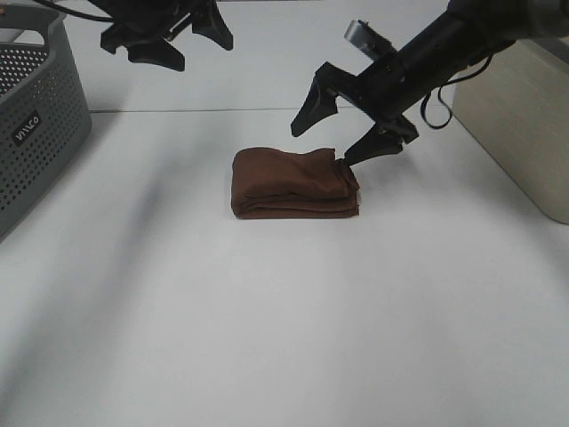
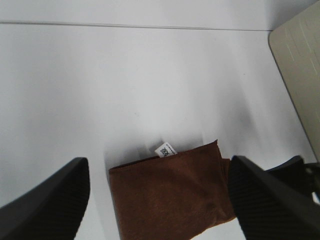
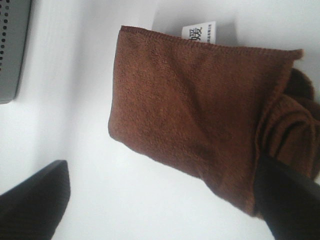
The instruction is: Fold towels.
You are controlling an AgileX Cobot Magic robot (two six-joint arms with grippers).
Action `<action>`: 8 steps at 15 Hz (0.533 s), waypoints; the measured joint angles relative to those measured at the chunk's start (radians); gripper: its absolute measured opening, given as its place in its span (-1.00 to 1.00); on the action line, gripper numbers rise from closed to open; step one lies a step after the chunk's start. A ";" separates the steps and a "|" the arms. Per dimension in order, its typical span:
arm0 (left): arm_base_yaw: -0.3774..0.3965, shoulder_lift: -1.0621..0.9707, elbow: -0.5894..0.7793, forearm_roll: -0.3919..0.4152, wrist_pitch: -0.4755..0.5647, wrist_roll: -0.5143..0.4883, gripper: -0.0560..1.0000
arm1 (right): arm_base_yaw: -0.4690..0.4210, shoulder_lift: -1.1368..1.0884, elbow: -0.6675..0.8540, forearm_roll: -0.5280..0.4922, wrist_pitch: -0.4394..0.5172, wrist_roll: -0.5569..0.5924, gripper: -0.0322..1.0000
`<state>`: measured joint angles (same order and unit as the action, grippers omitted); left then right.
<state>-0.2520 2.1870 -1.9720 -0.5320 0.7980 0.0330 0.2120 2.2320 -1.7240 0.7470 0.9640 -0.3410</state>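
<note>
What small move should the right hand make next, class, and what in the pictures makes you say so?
Probably lift the right hand up and away from the towel. The towel already lies folded into a compact stack on the table, the hand's jaws stand wide open with one fingertip at the stack's right edge, and the left hand hangs open well above. Dragging sideways could disturb the layers.

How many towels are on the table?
1. A single brown towel lies folded into a small stack near the middle of the white table, with the right end effector over its right end. No others show.
</note>
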 joint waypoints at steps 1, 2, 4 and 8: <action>0.000 -0.031 0.000 0.047 0.025 0.002 0.49 | 0.000 -0.045 0.000 -0.071 0.013 0.041 0.87; 0.000 -0.065 0.000 0.106 0.063 0.004 0.49 | 0.000 -0.087 0.000 -0.142 0.035 0.083 0.87; 0.000 -0.126 0.000 0.211 0.146 0.004 0.49 | 0.000 -0.174 0.000 -0.257 0.089 0.154 0.87; 0.000 -0.214 0.000 0.325 0.304 0.005 0.49 | 0.000 -0.331 0.001 -0.465 0.206 0.268 0.87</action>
<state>-0.2520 1.9730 -1.9720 -0.2070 1.1020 0.0380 0.2120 1.9010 -1.7230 0.2820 1.1700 -0.0730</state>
